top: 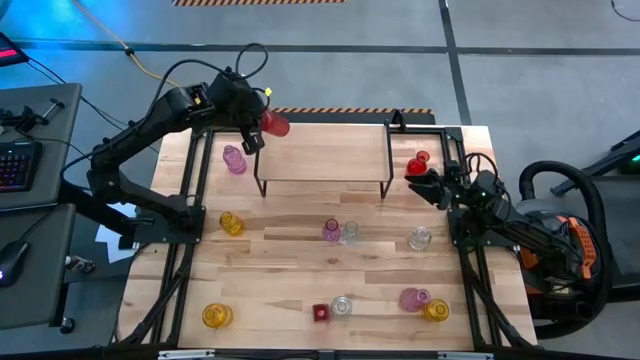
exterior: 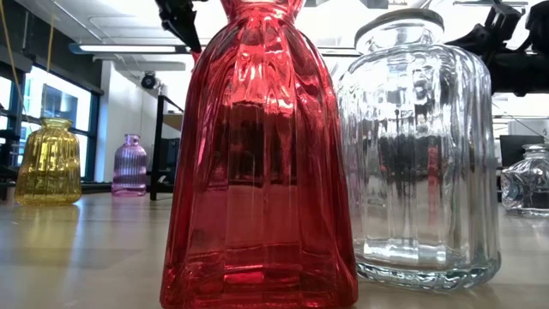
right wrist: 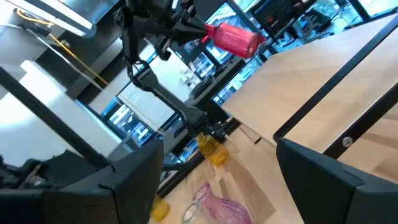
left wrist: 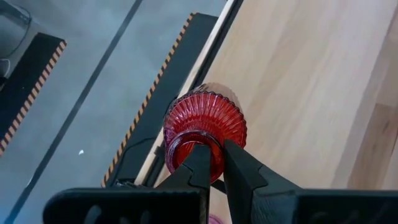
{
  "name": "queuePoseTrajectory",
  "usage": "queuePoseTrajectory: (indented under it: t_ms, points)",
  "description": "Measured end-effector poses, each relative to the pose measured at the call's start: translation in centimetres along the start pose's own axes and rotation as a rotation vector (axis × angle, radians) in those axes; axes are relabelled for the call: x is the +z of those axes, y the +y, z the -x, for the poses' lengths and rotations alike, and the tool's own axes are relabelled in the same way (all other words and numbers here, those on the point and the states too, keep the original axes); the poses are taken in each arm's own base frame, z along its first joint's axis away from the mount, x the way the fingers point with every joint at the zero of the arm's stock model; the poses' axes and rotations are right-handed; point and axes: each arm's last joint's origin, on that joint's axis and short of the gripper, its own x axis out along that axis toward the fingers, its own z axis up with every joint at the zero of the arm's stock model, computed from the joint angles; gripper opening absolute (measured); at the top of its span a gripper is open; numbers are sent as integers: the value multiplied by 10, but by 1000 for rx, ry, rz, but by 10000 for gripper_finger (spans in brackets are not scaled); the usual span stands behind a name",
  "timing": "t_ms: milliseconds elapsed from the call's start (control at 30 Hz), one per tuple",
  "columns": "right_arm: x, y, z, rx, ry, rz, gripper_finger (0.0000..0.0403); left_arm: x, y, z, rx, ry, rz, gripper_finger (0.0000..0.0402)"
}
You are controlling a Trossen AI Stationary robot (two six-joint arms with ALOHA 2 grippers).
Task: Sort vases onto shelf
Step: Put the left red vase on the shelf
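L end effector (top: 256,128) grips a red vase (top: 274,124) by its rim, held tilted in the air at the shelf (top: 322,152)'s 10 o'clock corner. R end effector (top: 424,180), fingers wide, sits at the shelf's 3 o'clock beside another red vase (top: 418,162). Other vases are spread over the tabletop (top: 300,270).

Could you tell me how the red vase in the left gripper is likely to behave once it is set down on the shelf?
The red vase looks like ribbed glass, so probably rigid and breakable if dropped. The left gripper pinches only its narrow neck, with the body hanging sideways, so it may swing or slip. Laid on its round side on the shelf, it would likely roll; upright seems safer.
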Motion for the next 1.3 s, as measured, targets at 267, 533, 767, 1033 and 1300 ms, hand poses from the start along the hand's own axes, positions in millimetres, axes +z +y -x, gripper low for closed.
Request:
queuePoseTrajectory:
  t_ms: [267, 533, 767, 1033, 1300]
  points:
    - [1, -4, 0, -98, -75, -2, 302, 1, -2, -18, -31, 69, 17, 12]
    - [-2, -11, 1, -209, -89, -52, 302, 2, -5, -34, -41, 135, 3, 12]
    - [-2, -11, 1, -208, -91, -81, 302, 0, 0, -35, -48, 148, -11, 12]
    - [-2, -11, 1, -207, -94, -107, 302, -1, 3, -36, -53, 148, -13, 15]
    - [-2, -11, 1, -220, -109, -114, 302, 0, 2, -36, -74, 142, -19, 25]
